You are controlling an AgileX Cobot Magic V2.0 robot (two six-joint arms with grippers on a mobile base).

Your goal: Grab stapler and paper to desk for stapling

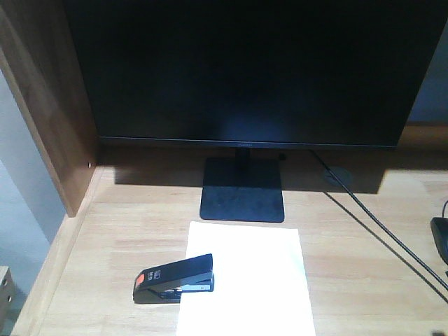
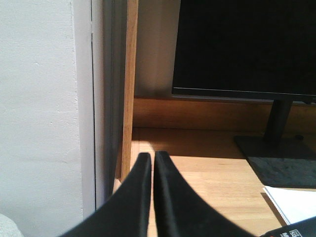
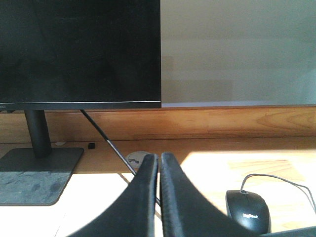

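Your left gripper (image 2: 152,157) fingers are sitting pressed almost together, only a thin slit showing between them, and they are gripping nothing. Your right gripper (image 3: 159,157) is showing the same narrow slit, also empty.

The stapler (image 1: 174,278) is lying clear of both pairs of fingers. In the left wrist view only a black corner of it (image 2: 296,228) is peeking in at about 4 o'clock from the fingertips, well apart from them. It is resting flat with its long axis running roughly 9 to 3 o'clock in the front view, slightly tilted, the orange-red tab end pointing toward 9 o'clock. Its other end is overlapping the left edge of the paper (image 1: 245,280), which is lying flat on the desk (image 1: 364,252) with its long side running 12 to 6 o'clock.

Both wrists are pointing level toward the back of the desk. At 12 o'clock from the paper a dark monitor (image 1: 252,70) is standing on its base (image 1: 242,189). A black mouse (image 3: 248,211) is sitting at 4 o'clock from your right fingertips, near a cable (image 3: 106,140).
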